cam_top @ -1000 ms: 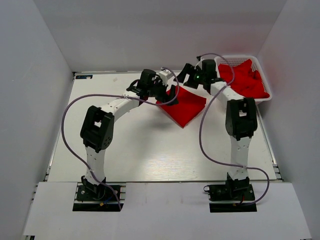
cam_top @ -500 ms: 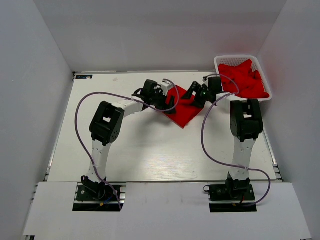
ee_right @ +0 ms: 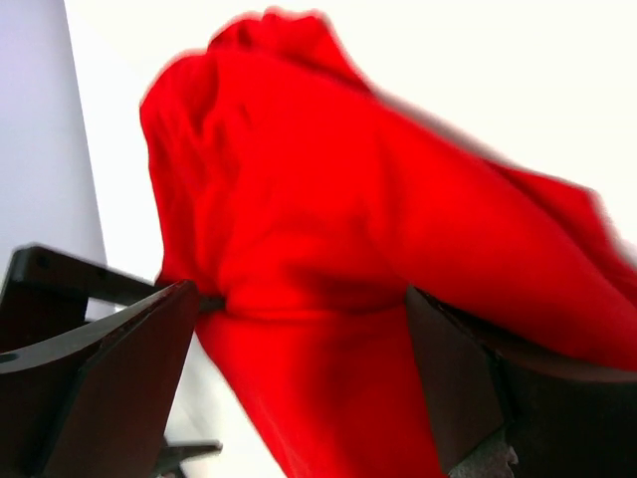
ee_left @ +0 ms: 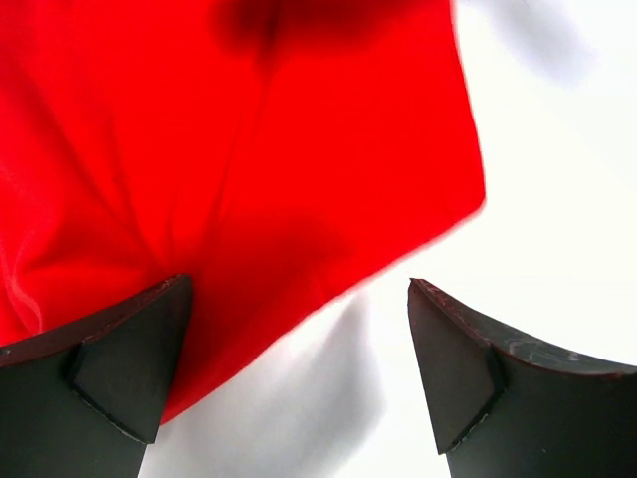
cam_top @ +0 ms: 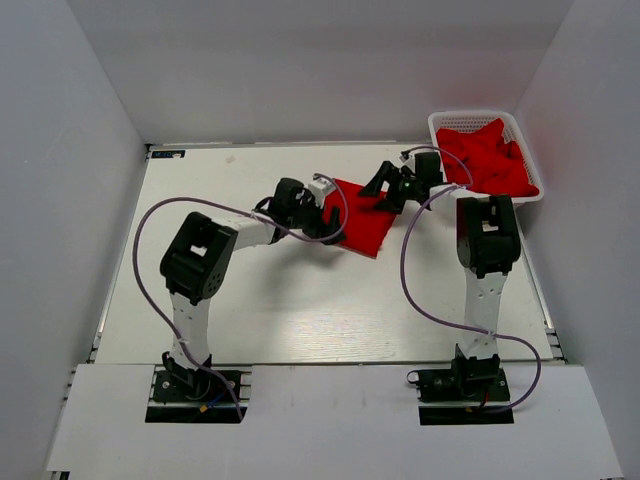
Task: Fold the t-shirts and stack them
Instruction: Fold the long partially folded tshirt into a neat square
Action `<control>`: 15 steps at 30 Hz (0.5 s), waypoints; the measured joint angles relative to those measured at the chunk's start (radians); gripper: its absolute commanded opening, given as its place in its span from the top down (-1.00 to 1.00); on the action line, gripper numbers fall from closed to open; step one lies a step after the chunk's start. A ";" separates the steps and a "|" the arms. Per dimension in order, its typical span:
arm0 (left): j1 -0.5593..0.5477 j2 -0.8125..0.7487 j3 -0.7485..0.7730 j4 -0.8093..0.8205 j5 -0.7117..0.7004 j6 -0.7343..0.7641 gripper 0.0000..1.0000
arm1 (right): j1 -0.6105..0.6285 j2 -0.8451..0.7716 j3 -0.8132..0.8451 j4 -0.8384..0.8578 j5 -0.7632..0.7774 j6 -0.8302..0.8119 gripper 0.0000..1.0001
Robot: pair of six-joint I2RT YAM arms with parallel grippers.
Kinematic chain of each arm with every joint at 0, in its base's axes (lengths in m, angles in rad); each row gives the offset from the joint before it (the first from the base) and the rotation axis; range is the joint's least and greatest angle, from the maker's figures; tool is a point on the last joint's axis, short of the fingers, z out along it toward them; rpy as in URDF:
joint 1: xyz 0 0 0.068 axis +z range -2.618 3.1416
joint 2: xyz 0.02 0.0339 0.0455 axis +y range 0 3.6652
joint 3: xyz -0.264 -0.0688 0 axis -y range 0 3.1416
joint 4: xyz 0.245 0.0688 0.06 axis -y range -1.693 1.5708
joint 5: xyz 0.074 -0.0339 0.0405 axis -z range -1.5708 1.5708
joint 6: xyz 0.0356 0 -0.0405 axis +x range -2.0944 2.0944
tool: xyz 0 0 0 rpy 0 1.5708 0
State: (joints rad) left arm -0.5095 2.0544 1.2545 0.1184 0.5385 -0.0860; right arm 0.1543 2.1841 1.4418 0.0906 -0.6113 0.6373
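Observation:
One red t-shirt point(cam_top: 366, 228) lies partly folded on the white table, between the two arms. My left gripper point(cam_top: 328, 218) stands open at its left edge. In the left wrist view the shirt point(ee_left: 249, 149) fills the upper left, and its hem runs between the spread fingers point(ee_left: 119, 368) over bare table; the gripper point(ee_left: 299, 383) holds nothing. My right gripper point(cam_top: 386, 192) hovers open over the shirt's far right corner. In the right wrist view bunched red cloth point(ee_right: 328, 249) sits between the wide fingertips point(ee_right: 129, 368), ungripped. More red t-shirts point(cam_top: 495, 160) fill the basket.
A white lattice basket point(cam_top: 470, 120) stands at the far right corner, next to the right arm's elbow. White walls close in the table on the left, back and right. Purple cables loop off both arms above the table.
Both grippers have come down and toward the near side, onto the shirt. The shirt has gone from a wide diamond to a narrower folded shape. Both stayed open.

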 measured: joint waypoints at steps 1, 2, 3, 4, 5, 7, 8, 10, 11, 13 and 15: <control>-0.003 -0.029 -0.043 0.014 0.002 -0.015 -1.00 | 0.004 0.002 0.011 -0.017 -0.005 -0.020 -0.81; -0.006 -0.062 -0.085 0.019 0.010 -0.031 -1.00 | 0.009 0.003 0.026 -0.040 -0.011 -0.048 -0.81; -0.011 -0.097 -0.127 0.021 0.018 -0.045 -1.00 | 0.014 0.003 0.044 -0.072 -0.019 -0.079 -0.81; -0.014 -0.124 -0.155 0.015 0.021 -0.058 -1.00 | 0.020 0.003 0.062 -0.098 -0.024 -0.112 -0.81; -0.018 -0.146 -0.170 -0.006 0.018 -0.069 -1.00 | 0.026 0.003 0.076 -0.116 -0.024 -0.150 -0.81; -0.024 -0.167 -0.160 -0.062 -0.001 -0.087 -1.00 | 0.032 -0.005 0.091 -0.145 -0.021 -0.209 -0.81; -0.027 -0.172 -0.144 -0.092 -0.014 -0.093 -1.00 | 0.034 -0.013 0.092 -0.163 -0.019 -0.233 -0.81; -0.029 -0.177 -0.098 -0.154 -0.045 -0.105 -1.00 | 0.036 -0.036 0.103 -0.227 -0.008 -0.286 -0.81; -0.029 -0.184 -0.079 -0.179 -0.063 -0.110 -1.00 | 0.036 -0.048 0.119 -0.262 -0.001 -0.308 -0.81; -0.026 -0.216 -0.047 -0.236 -0.108 -0.135 -1.00 | 0.036 -0.092 0.152 -0.317 0.013 -0.346 -0.81; -0.020 -0.261 -0.027 -0.279 -0.161 -0.159 -1.00 | 0.036 -0.159 0.155 -0.337 0.032 -0.370 -0.81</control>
State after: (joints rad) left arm -0.5297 1.7931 1.2270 -0.1608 0.3775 -0.2447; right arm 0.1902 2.0251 1.5967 -0.2466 -0.5789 0.2676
